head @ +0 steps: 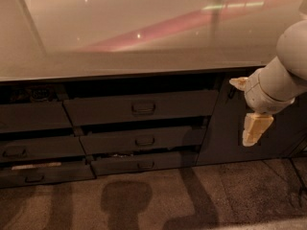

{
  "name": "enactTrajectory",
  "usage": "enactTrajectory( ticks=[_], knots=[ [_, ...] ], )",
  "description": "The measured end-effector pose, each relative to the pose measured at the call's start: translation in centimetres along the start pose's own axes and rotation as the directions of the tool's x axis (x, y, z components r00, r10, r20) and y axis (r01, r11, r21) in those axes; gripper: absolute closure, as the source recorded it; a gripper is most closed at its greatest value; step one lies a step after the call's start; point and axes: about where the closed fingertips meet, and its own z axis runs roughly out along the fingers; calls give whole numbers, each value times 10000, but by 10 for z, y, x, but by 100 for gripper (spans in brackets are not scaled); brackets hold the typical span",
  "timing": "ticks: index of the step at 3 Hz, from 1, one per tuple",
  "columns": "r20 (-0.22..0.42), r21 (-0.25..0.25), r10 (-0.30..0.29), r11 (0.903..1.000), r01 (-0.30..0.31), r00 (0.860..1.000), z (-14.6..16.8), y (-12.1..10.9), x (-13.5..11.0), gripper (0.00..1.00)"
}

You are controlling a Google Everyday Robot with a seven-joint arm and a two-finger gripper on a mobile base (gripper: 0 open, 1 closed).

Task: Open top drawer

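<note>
The top drawer (141, 107) is the widest dark grey front under the counter edge, with a small centred loop handle (143, 108). It stands slightly out from the cabinet, with a dark gap above it. My gripper (253, 129) hangs from the white arm at the right, pointing down in front of the flat cabinet door. It is well to the right of the drawer handle and a little lower, touching nothing.
A glossy counter top (134, 37) overhangs the drawers. Two shorter drawer fronts (144, 140) sit below the top one, and more drawers (29, 150) stand at the left. A flat cabinet door (225, 128) is at the right. Carpet floor (158, 200) lies in front.
</note>
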Motion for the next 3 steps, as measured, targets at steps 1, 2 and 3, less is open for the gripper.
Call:
enactTrajectory(
  ticks=[1, 2, 3],
  knots=[
    [6, -12, 3, 10000, -3, 10000, 0, 0, 0, 0],
    [933, -311, -228, 9992, 258, 9954, 6, -2, -3, 0],
    [1488, -195, -737, 9968, 774, 9861, 5, -7, -15, 0]
  ],
)
